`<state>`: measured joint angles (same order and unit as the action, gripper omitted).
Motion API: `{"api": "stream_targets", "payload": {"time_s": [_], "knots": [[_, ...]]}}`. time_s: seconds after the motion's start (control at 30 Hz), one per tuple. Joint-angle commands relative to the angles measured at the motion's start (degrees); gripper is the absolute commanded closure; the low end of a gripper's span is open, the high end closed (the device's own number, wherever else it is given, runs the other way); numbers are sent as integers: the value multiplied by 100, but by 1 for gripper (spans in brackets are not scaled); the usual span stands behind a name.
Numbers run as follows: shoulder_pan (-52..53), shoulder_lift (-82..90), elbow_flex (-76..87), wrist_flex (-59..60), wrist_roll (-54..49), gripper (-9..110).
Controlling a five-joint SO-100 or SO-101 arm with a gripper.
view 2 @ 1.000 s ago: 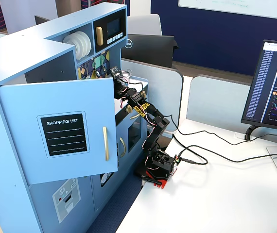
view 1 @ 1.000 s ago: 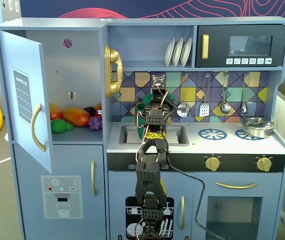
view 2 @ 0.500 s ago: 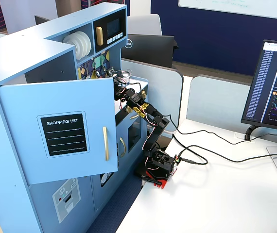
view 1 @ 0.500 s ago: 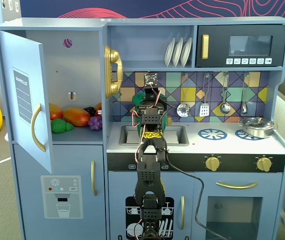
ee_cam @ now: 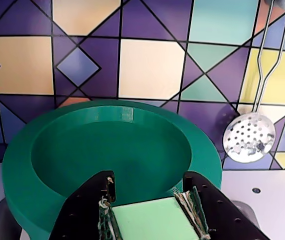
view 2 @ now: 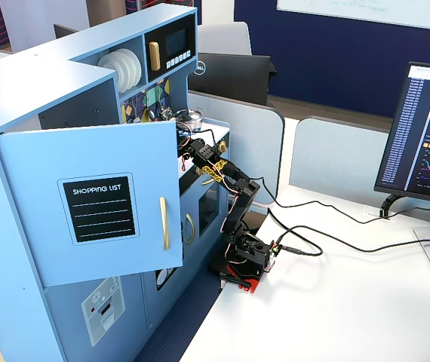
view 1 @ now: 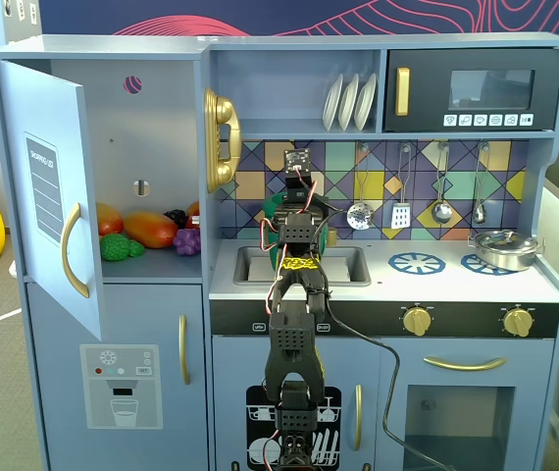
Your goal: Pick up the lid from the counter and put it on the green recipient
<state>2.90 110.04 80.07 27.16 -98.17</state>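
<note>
In the wrist view the green recipient point(ee_cam: 107, 150) fills the middle, a dark-green pot with its mouth open. My gripper point(ee_cam: 148, 182) hangs just above its near rim, shut on a pale-green flat piece of the lid point(ee_cam: 150, 220), which sits between the two black fingers point(ee_cam: 82, 210). The rest of the lid is out of sight. In a fixed view the arm point(view 1: 294, 324) reaches over the sink and hides most of the pot point(view 1: 272, 209); the gripper itself is hidden there.
A slotted spoon point(ee_cam: 248, 136) hangs on the tiled back wall right of the pot. A silver pot point(view 1: 503, 247) stands on the right burner. The sink point(view 1: 343, 265) lies under the arm. The fridge door point(view 1: 49, 196) stands open at left.
</note>
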Motion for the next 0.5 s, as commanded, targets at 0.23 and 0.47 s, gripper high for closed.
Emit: {"api": "stream_targets", "payload": {"time_s": [0.23, 0.47], "knots": [[70, 290, -62, -53, -97, 101], [114, 448, 149, -26, -176, 101]]}}
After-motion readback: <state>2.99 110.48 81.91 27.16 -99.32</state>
